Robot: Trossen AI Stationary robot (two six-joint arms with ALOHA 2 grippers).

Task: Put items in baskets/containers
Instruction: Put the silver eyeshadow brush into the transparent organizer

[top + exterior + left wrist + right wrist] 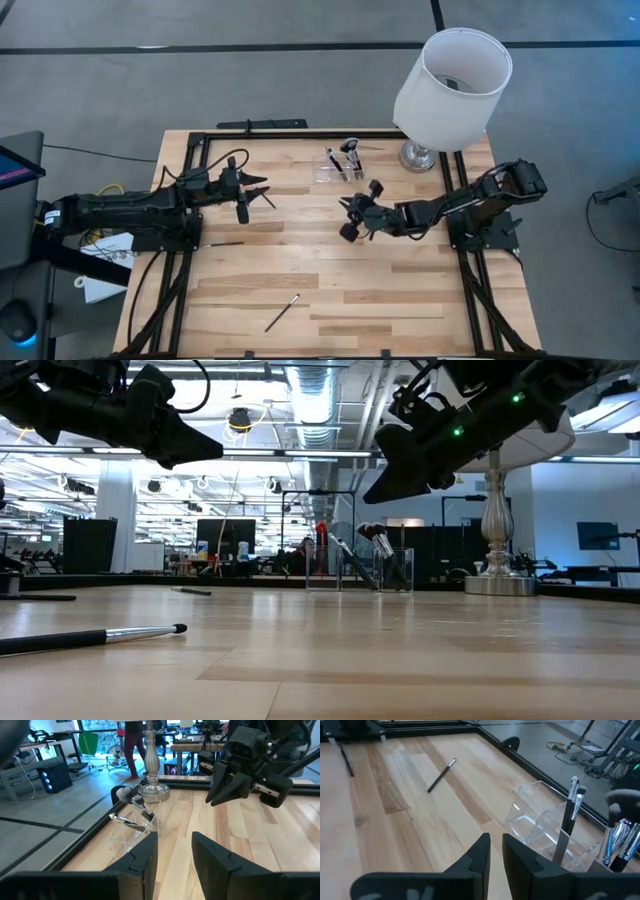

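Clear plastic organizer [338, 166] stands at the desk's [400, 290] far edge beside the white lamp [452, 80], several makeup brushes [349, 152] upright in it. The left tool [252, 192] hangs above the desk, its fingers [145, 857] parted with nothing between them. The right tool [350, 215] hovers mid-desk near the organizer, fingers [481, 851] a narrow slit apart, empty. One loose brush [282, 313] lies near the front edge, another [222, 243] under the left arm. How many brushes the organizer holds is hard to make out.
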